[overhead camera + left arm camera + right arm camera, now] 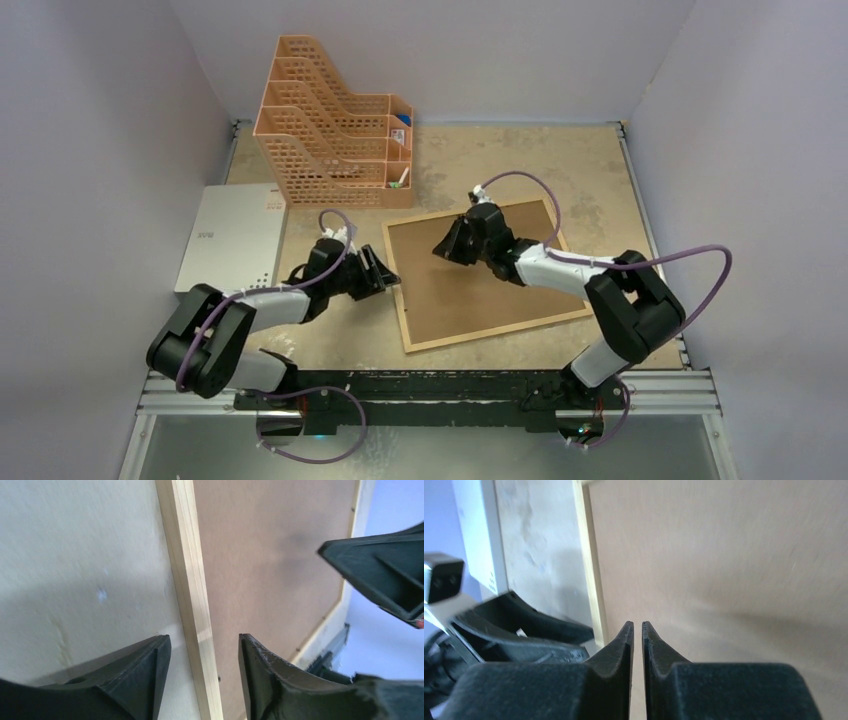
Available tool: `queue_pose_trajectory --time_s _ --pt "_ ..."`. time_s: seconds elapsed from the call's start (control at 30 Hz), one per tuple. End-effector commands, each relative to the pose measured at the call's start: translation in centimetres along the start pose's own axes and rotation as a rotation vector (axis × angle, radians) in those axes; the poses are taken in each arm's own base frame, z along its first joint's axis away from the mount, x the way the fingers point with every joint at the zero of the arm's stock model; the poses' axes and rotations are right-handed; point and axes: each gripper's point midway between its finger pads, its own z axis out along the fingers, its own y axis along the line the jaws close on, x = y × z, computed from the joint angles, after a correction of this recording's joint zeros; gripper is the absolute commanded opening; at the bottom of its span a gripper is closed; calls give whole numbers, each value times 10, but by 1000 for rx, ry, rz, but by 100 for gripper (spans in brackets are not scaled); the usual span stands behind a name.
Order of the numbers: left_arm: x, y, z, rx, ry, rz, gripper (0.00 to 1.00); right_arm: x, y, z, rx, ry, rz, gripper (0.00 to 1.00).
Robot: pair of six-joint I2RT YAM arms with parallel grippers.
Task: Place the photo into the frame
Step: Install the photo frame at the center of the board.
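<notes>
At frame (192,595) edge, left hand (205,652) astride
</notes>
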Motion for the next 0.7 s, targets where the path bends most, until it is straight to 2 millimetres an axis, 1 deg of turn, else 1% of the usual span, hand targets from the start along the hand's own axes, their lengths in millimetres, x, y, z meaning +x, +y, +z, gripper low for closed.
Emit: queue_pose_trajectory --time_s 0.0,0.07,0.13,0.17,0.23,0.27,0.3,0.37,0.4,0.43,0.47,0.53,0.6,0.67 --pt "-23 47 4 -236 -41 12 59 -58 -12 2 82 -150 55 16" --pt "-40 49 9 -244 -54 24 63 -69 -21 0 97 -165 64 20" --pt "-56 55 14 -287 -56 60 66 -77 -32 -4 133 -164 72 23" --pt "-70 51 18 -296 -64 82 66 -83 -41 -8 160 -162 82 25" --pt "-84 51 21 -330 -67 118 67 -88 -59 -22 224 -146 106 27" --pt "-92 48 22 -340 -77 128 67 -88 -69 -33 269 -133 123 30" --pt "-100 42 23 -334 -88 144 67 -88 -78 -45 312 -132 139 35" --pt "-120 26 25 -309 -113 205 67 -81 -96 -73 423 -120 158 51" --pt "-132 17 26 -295 -120 265 67 -76 -103 -86 464 -106 169 58" --pt "-141 6 26 -283 -121 301 67 -70 -108 -97 496 -78 184 63" --pt "-148 1 25 -287 -112 370 67 -62 -114 -106 527 -40 209 67" --pt "-163 -9 24 -288 -115 456 67 -46 -125 -120 584 27 260 77" --pt "-173 -19 25 -272 -118 526 68 -31 -135 -131 621 87 303 84" --pt "-178 -26 30 -241 -112 583 70 -19 -140 -139 625 133 321 90"
